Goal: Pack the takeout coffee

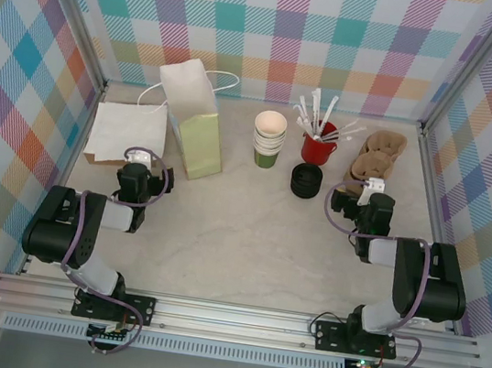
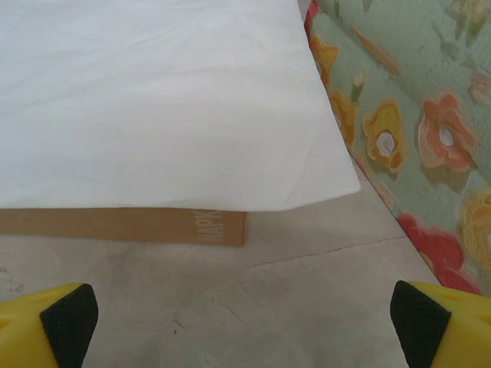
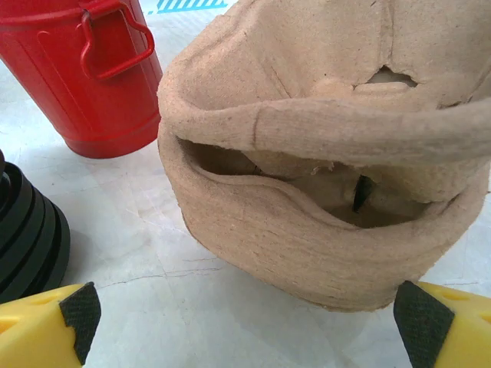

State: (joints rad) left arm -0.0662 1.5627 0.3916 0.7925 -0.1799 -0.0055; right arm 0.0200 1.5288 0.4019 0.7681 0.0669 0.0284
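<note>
Not started, by the look of it. See the coffee cups [image 1: 268, 138] stacked at 12 o'clock on the table [image 1: 248, 231], no lid on. See the black lids [image 1: 306, 180] piled at 1 o'clock and the paper bag [image 1: 193, 116] standing at 11 o'clock. Left to do: take a cup, cap it, bag it. Left gripper [image 2: 244, 316] near the napkins [image 2: 153, 100], fingers wide apart, holding nothing. Right gripper [image 3: 249, 314] the same, facing the cup tray [image 3: 307, 230]. Can read "NAPK" on the brown box [image 2: 115, 225]; rest covered.
</note>
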